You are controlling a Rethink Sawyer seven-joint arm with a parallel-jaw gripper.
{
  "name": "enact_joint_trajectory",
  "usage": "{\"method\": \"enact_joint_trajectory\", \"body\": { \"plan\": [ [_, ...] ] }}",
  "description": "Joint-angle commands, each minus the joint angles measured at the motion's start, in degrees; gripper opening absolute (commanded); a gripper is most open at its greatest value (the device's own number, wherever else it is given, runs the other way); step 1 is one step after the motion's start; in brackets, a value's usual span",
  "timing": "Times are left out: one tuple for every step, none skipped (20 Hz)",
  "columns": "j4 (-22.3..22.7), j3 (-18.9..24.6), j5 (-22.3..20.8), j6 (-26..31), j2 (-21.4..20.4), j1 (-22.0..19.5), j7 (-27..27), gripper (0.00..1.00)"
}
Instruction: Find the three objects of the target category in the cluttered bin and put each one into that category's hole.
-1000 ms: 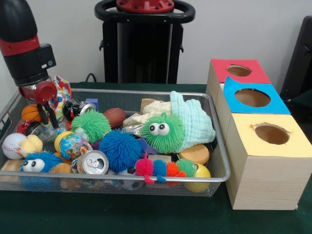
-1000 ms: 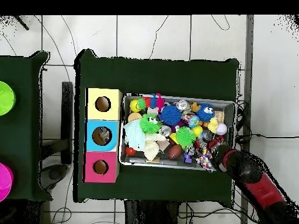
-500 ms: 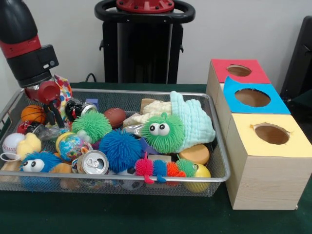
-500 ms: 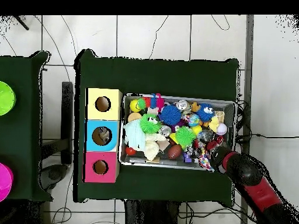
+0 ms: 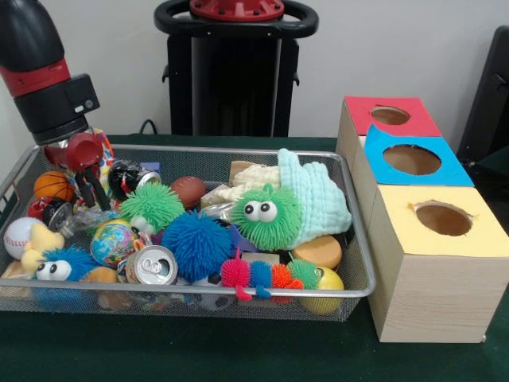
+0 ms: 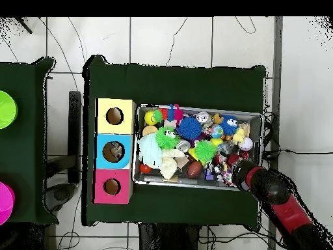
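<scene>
Search step in hand. Claw (image 5: 94,189) hangs low over the bin's (image 5: 238,151) nine o'clock end, beside the upturned can (image 5: 127,177); it is open. Target category unidentified; the boxes' holes (image 5: 443,217) lie at three o'clock. Next: settle on one item

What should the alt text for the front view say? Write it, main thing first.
A red and black robot arm's gripper reaches into the left end of a wire basket crowded with toys, balls and cans. Beside it stand three wooden boxes with round holes in red, blue and yellow tops.
</scene>
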Motion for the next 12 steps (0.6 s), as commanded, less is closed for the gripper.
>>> {"method": "enact_joint_trajectory", "body": {
  "plan": [
    [-1.16,11.05,-1.76,-4.71,9.02,-0.15,0.75,1.0],
    [-1.07,12.13,-2.31,-5.34,9.87,-0.87,0.21,1.0],
    [-0.99,13.22,-2.86,-5.96,10.72,-1.58,-0.34,1.0],
    [-1.11,13.75,-3.18,-6.09,11.18,-1.89,-0.6,1.0],
    [-0.56,14.25,-3.98,-7.15,11.66,-2.29,-0.42,1.0],
    [-0.52,15.16,-4.88,-7.76,12.54,-3.01,-0.86,1.0],
    [-0.48,16.07,-5.78,-8.36,13.41,-3.72,-1.3,1.0],
    [-0.71,16.72,-6.43,-8.51,14.05,-4.14,-1.51,1.0],
    [-0.81,18.15,-7.63,-8.8,15.69,-5.46,-2.55,1.0],
    [-1.1,18.78,-8.34,-8.75,16.42,-5.91,-2.78,1.0],
    [-1.21,19.73,-9.01,-8.1,17.52,-6.66,-3.47,1.0],
    [-1.39,20.18,-9.56,-7.97,18.0,-6.97,-3.4,1.0]
  ]
}}
